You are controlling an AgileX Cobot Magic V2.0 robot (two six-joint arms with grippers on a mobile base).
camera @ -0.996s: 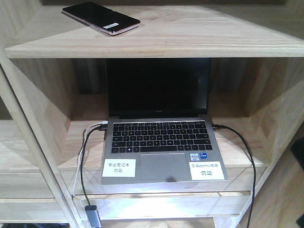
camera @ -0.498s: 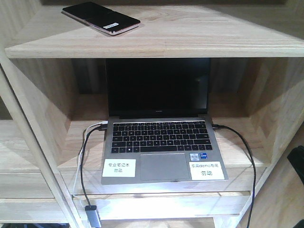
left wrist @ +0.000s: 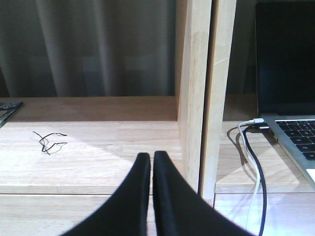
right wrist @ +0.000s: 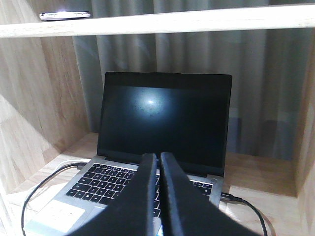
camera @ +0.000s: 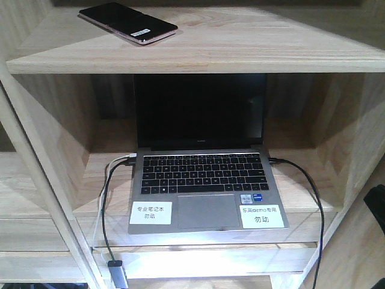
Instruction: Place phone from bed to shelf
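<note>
Front-facing view shows the phone (camera: 127, 23) lying flat on the top board of the pale oak shelf (camera: 252, 45), toward its left end, with its white barcode sticker facing up and its pinkish edge turned toward the camera. In the compartment below it, an open grey laptop (camera: 203, 180) sits with a dark screen, two white labels on its palm rest and a cable plugged into each side; the left-side cables (camera: 105, 211) run down to a small grey adapter (camera: 118, 273) at the bottom of the frame. Only a black part of the right arm is visible in this view, at the right edge. From the left wrist camera, the left gripper (left wrist: 151, 160) has its two black fingers pressed together with nothing between them, pointing at the upright panel (left wrist: 204, 93) that separates a side compartment from the laptop's; a small tangle of thin black wire (left wrist: 48, 140) lies on the board in that side compartment. From the right wrist camera, the right gripper (right wrist: 158, 160) likewise has its fingers closed on nothing, hanging in front of the laptop's keyboard, and the phone shows as a thin edge on the board above, at upper left. The bed is out of sight in all three views.
</note>
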